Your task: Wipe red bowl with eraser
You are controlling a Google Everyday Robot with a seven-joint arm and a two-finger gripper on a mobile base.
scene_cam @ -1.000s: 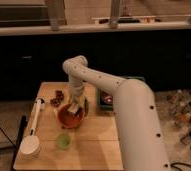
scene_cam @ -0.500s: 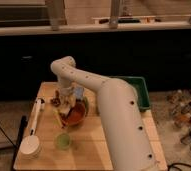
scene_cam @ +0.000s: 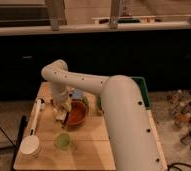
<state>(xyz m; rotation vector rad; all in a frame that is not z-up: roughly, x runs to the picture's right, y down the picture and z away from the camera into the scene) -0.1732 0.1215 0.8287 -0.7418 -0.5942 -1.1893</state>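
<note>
Scanning order: left edge to right edge of the pale wooden tabletop (scene_cam: 89, 145), camera view.
Far-left item: long white-handled utensil (scene_cam: 33, 125) with a round white head, lying near the table's left edge, well apart from the work zone.
Front item: small translucent green cup (scene_cam: 63, 141), upright, just in front of the bowl, not touching it.
Gripper position: two-finger gripper (scene_cam: 62, 114) hangs at the bowl's left rim, pointing down from the white arm's wrist.
Gripper state: jaws drawn fully together; a small block with a pale tan face, judged to be the eraser (scene_cam: 61, 116), sits at the fingertips. A firm grasp is probable, but the contact itself is too small to confirm.
Task object: round, shallow, orange-red bowl (scene_cam: 77, 115), resting flat on the tabletop just right of the gripper, partly covered by the wrist.
Behind bowl: blue-grey block (scene_cam: 77, 94), near the rim.
Right side: large white arm housing (scene_cam: 124, 125) fills the foreground; green tray (scene_cam: 141, 90) shows behind it.
Step in hand: wiping pass, judged to be at the left limit of the bowl.
Next move: sweep the eraser rightward across the bowl interior, holding light downward pressure so that the bowl does not slide toward the cup.
</note>
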